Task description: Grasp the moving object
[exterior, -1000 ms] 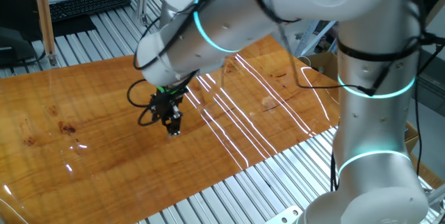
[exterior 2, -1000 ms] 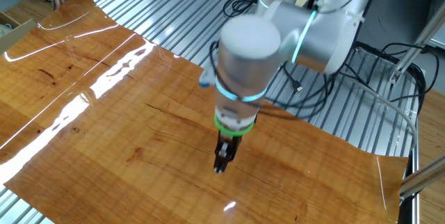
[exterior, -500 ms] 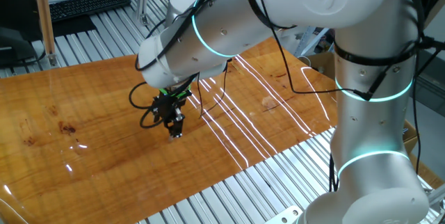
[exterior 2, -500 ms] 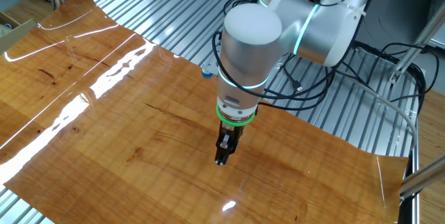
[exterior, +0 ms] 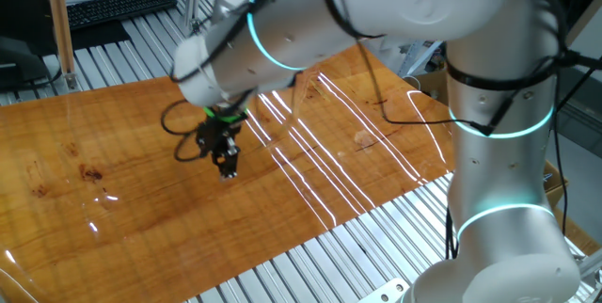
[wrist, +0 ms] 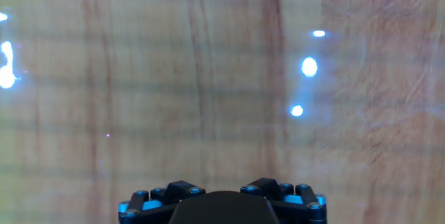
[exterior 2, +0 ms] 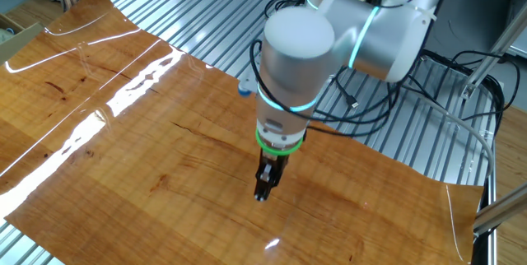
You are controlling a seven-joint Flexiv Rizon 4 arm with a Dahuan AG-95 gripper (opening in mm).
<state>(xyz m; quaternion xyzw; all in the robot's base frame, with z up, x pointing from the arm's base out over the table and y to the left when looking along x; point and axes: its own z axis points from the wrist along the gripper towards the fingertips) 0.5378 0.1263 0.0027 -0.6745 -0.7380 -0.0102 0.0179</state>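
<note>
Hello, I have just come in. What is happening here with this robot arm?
One robot arm holds its gripper low over a glossy wooden tabletop, fingers pointing down. It is meant to grasp a small moving toy, but no toy shows in any view. The hand view shows only blurred wood grain and light reflections. The gripper is open and holds nothing.

A glossy orange-brown wood grain is being shown by the tabletop (exterior 2: 123, 158); white with glowing cyan rings is being shown by the arm (exterior: 489, 105).
</note>
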